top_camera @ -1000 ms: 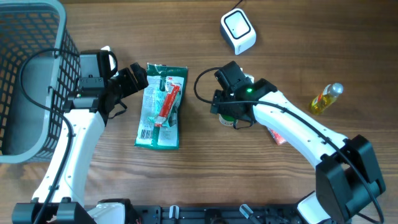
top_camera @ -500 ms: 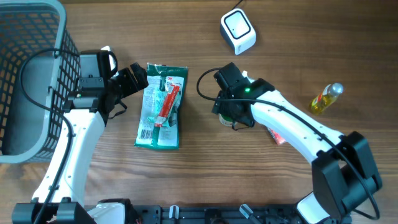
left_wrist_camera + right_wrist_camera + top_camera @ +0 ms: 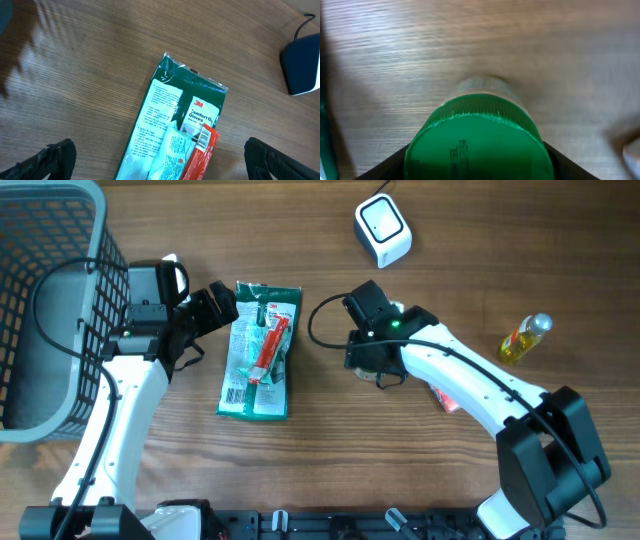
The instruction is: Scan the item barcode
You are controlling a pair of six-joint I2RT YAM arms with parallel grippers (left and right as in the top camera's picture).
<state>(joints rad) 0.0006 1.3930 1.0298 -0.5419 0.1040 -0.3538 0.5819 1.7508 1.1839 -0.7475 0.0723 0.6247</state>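
Nearest the arm bases, bare wooden counter [image 3: 330, 470]. Farther in, left of centre, lying flat: a green packet of comfort gloves [image 3: 258, 350], with a red-and-white strip across its face. Just to its left, at the end of the left arm [image 3: 130, 390], left jaws spread wide with nothing between them; in the left wrist view, dark fingertips [image 3: 55, 157] at the two bottom corners and the packet's top edge ahead on the wood. Right of centre, at about the same depth, at the end of the right arm [image 3: 470, 380], right jaws set down over the task's item, an upright bottle with a green ribbed cap [image 3: 477, 137], almost hidden from overhead. From the right wrist view, one finger [image 3: 390, 167] on each side of the cap, close against it; cannot tell whether clamped or just short of touching. Partly under the right forearm, a small red-and-white object [image 3: 447, 398]. Farther right, well apart, a yellow bottle [image 3: 525, 338] standing upright. At far left, a grey mesh basket [image 3: 105, 250]. Farthest back, a white scanner [image 3: 383, 230] with its cable, well apart from the capped bottle.
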